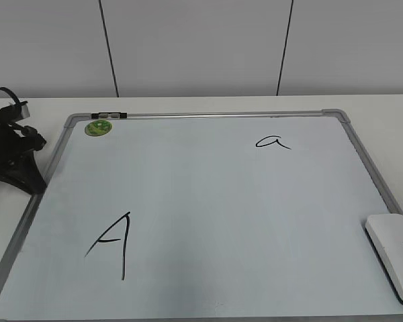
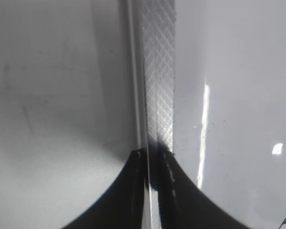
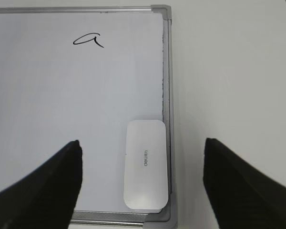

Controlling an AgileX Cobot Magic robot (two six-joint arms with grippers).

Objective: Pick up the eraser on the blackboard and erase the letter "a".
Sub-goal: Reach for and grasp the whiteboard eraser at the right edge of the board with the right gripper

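The white eraser (image 1: 393, 255) lies on the blackboard (image 1: 208, 215), a white board with a grey frame, at its near right corner against the frame. The small cursive letter "a" (image 1: 272, 142) is at the far right of the board. In the right wrist view my right gripper (image 3: 140, 143) is open and empty, hovering above the eraser (image 3: 145, 164), with the "a" (image 3: 88, 40) farther ahead. This gripper is out of the exterior view. My left gripper (image 1: 30, 184) is shut, with its tips over the board's left frame (image 2: 157, 71).
A larger capital "A" (image 1: 114, 245) is drawn at the near left. A round green sticker (image 1: 98, 128) and a small clip (image 1: 109, 115) sit at the far left corner. White table (image 3: 229, 95) surrounds the board.
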